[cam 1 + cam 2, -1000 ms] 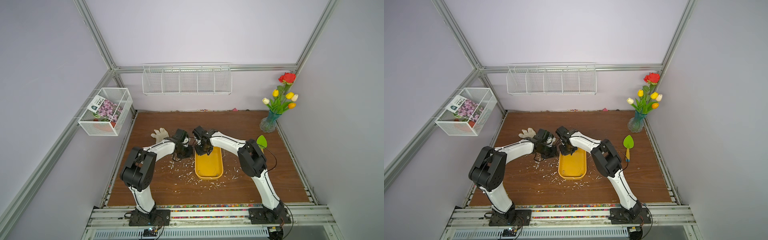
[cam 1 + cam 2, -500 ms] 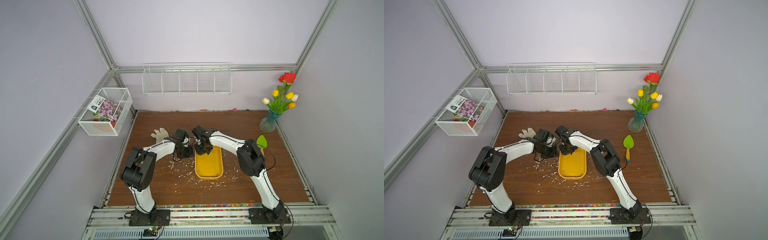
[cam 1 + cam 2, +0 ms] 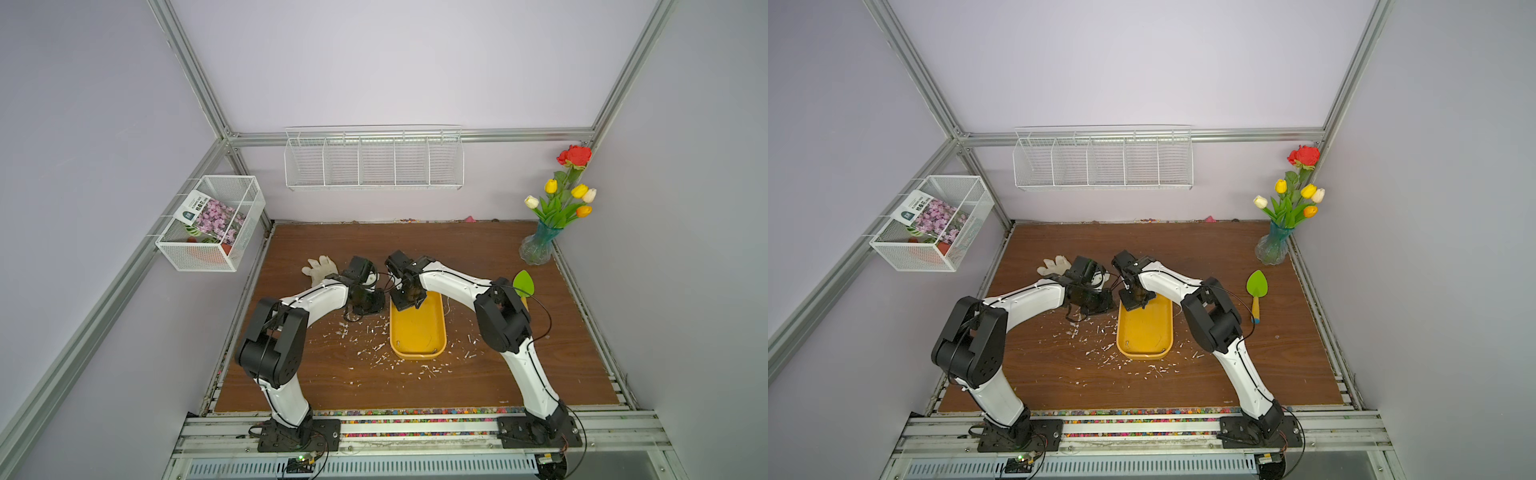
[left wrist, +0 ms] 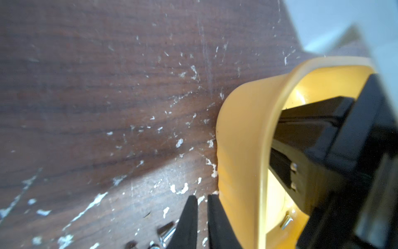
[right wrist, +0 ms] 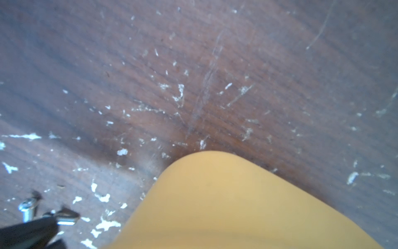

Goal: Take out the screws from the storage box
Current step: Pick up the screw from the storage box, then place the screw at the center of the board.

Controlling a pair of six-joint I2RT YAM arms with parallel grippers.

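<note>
Flecks (image 4: 179,142), glove (image 3: 319,268) near storage box (image 3: 417,355), left end effector (image 4: 201,199) ajar, right end effector (image 3: 408,306) together

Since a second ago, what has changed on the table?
The right gripper closed its jaws inside the storage box; whether it grips anything is hidden. The left gripper moved slightly to the left; the box stayed put.

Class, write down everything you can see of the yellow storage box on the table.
The storage box is a shallow yellow-orange tray, plastic by its look, oblong with rounded corners and low flared walls. It lies flat on the brown table, lengthwise away from the robot, among white flecks. The right gripper reaches into its far end; the left gripper stands just outside its wall. One silver screw shows inside.
</note>
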